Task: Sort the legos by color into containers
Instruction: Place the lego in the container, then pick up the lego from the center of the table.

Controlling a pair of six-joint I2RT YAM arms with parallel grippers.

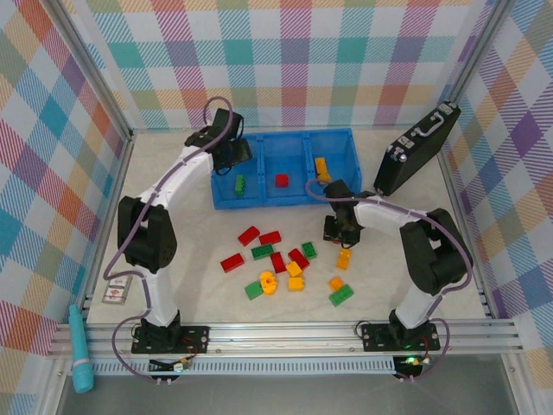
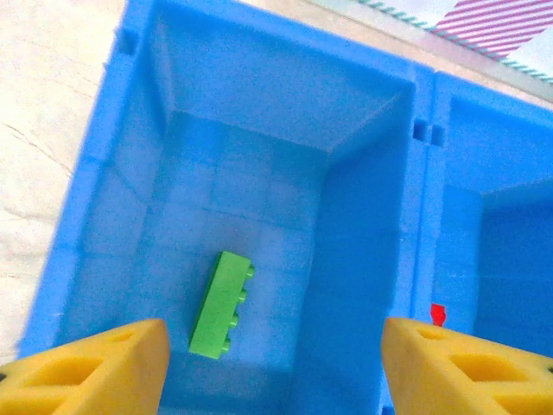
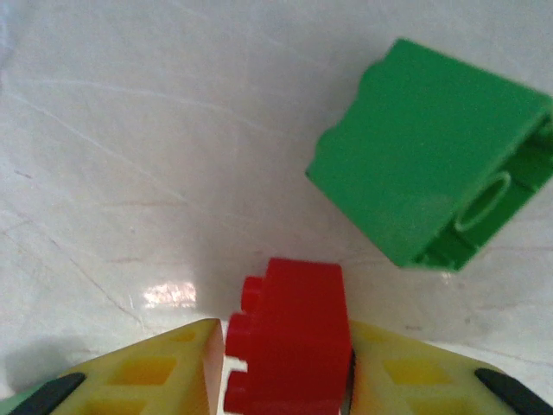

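1. Left side: the left hand (image 1: 232, 154) hovers over the left compartment of the blue bin (image 1: 259, 204), which sits by the far edge of the counter (image 1: 199, 285). Its fingers stand apart with nothing between them. A green lego (image 1: 239, 183) lies on that compartment's floor.
2. Middle: loose legos (image 1: 281, 264) in red, green and orange lie scattered mid-counter, nearer the near edge.
3. Right side: the right hand (image 1: 339, 229) is down at the far right fringe of that scatter, closed on a red lego (image 3: 289, 333).
4. To do this step well, I judge the right hand should lift straight up and carry to the middle compartment, where a sorted red lego (image 1: 282, 180) lies. It should let go only once inside the walls.
5. The left wrist view shows the wide gap between the left hand's fingers. The right wrist view shows both pads touching the red lego, and a second green lego (image 3: 423, 156) near it but apart. From above the arm covers that grip, yet the overhead view lays out all three compartments, with an orange lego (image 1: 322, 167) in the right one.
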